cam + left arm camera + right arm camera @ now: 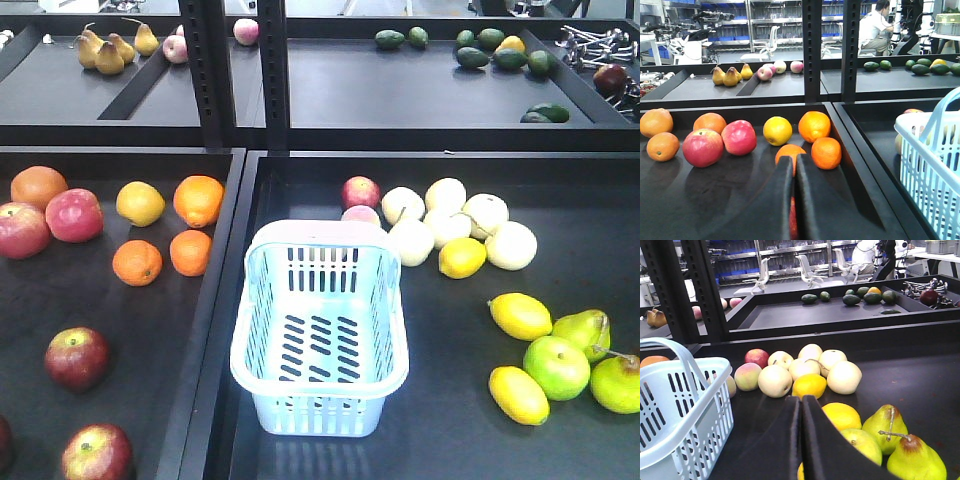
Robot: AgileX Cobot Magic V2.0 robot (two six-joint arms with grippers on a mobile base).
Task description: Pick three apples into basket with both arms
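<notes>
Across the front camera, two black trays fill most of what I see: the left tray [30,310] and the right tray [450,430], split by a raised divider. My light-blue basket [320,412] sits in the right tray, close against that divider, with its long side running away from the camera. In the right wrist view one hoop handle [675,351] stands above its rim.

Both arms show only in their own wrist cameras. The left gripper [793,160] has its black fingers pressed together with only a thin slit between them, and a sliver of red shows through the slit. It points toward the oranges [826,152]. The right gripper [801,398] is likewise closed to a slit and holds nothing. It sits in front of the lemons [840,415] and green pears [912,460].

All three dark-red apples lie in the left tray, well apart from the basket. The lower apple is nearest the divider, the upper apple is above it, and the edge apple [3,442] is cropped by the frame's left side. Farther back in that tray are two pink-red apples [73,215]. A cluster of pale round fruit [450,225] lies just behind the basket.
</notes>
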